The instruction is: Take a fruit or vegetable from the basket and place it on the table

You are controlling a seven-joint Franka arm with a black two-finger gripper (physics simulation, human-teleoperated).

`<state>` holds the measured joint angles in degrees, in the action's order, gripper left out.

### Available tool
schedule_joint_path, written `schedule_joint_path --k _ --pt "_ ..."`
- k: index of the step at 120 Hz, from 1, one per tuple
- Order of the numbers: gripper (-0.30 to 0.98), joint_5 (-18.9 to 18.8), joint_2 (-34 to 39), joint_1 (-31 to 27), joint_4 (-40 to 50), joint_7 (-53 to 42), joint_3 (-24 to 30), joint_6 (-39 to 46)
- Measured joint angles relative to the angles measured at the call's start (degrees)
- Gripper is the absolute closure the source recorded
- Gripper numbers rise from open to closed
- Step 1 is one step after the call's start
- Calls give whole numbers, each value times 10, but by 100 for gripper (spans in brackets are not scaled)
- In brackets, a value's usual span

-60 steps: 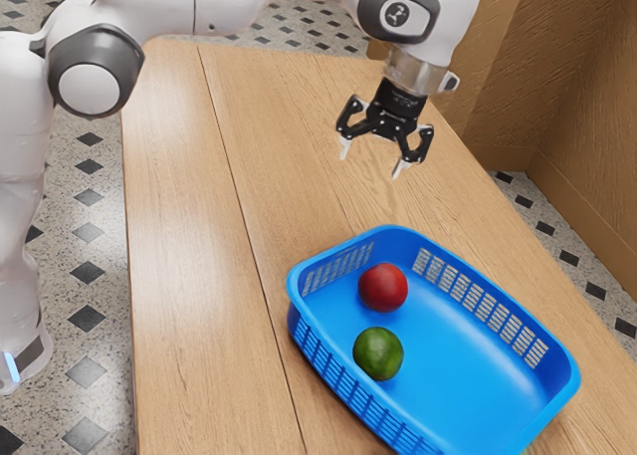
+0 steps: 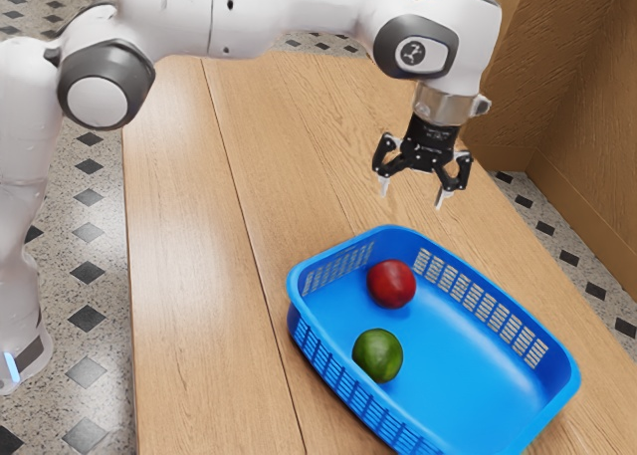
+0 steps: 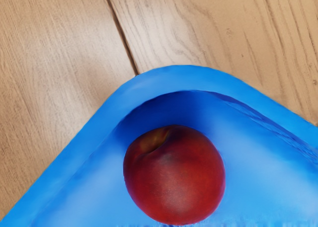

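Note:
My gripper [image 2: 411, 190] hangs in the air above the far corner of the blue basket [image 2: 468, 395], its fingers spread apart and nothing between them. Inside the basket, close to that corner, lies a red fruit [image 2: 391, 284]. A dark green round fruit or vegetable [image 2: 378, 355] lies beside it, a small gap apart. In the wrist view the red fruit [image 3: 174, 175], with a stem hollow, sits within the basket's rounded corner [image 3: 174, 77].
The wooden table [image 2: 189, 276] extends around the basket, with bare wood toward the exterior view's left. A brown wall [image 2: 587, 107] stands beyond the table at the exterior view's right.
My gripper has moved lower and toward the exterior view's right. The red fruit has shifted slightly the same way within the basket; the green one looks unmoved.

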<state>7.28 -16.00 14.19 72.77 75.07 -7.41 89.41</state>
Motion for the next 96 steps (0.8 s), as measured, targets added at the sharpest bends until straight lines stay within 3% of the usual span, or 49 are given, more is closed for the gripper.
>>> schedule_joint_path --k 13,37,96 --pt "0 13 -14 40 18 -91 4 58" --pt "0 20 48 111 184 -221 5 189" --pt "0 61 62 132 275 -402 4 313"
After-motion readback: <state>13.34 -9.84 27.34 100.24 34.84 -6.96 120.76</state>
